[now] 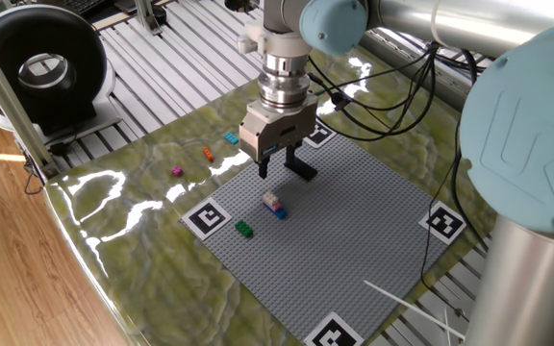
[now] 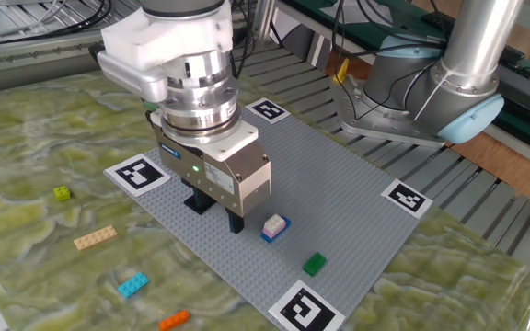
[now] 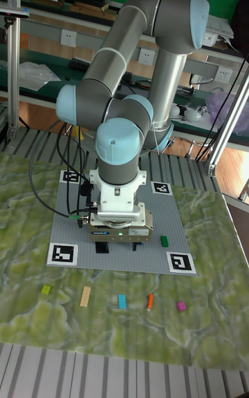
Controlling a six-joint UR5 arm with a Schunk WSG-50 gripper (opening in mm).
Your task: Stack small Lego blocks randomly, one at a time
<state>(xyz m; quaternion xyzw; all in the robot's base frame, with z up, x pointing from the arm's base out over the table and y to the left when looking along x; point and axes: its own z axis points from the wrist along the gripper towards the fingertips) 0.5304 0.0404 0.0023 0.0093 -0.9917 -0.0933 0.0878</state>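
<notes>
My gripper [image 1: 278, 164] hangs open and empty over the grey baseplate [image 1: 354, 221], just behind a white-pink brick stacked on a blue one [image 1: 274, 204]. A dark flat patch shows under its far finger. A green brick [image 1: 243, 229] sits on the baseplate near a marker tag. Off the plate lie magenta [image 1: 176, 171], orange [image 1: 207, 153] and cyan [image 1: 231, 138] bricks. The other fixed view shows the gripper [image 2: 219, 210], the white-pink stack [image 2: 273, 227], the green brick [image 2: 315, 264], and yellow-green [image 2: 62, 193], tan [image 2: 95, 237], cyan [image 2: 132, 285] and orange [image 2: 174, 320] bricks.
Black-and-white marker tags [image 1: 208, 216] sit at the baseplate's corners. A round black device [image 1: 41, 67] stands at the back left. Cables [image 1: 392, 96] trail behind the arm. White tie ends stick out in front of the baseplate's near right edge.
</notes>
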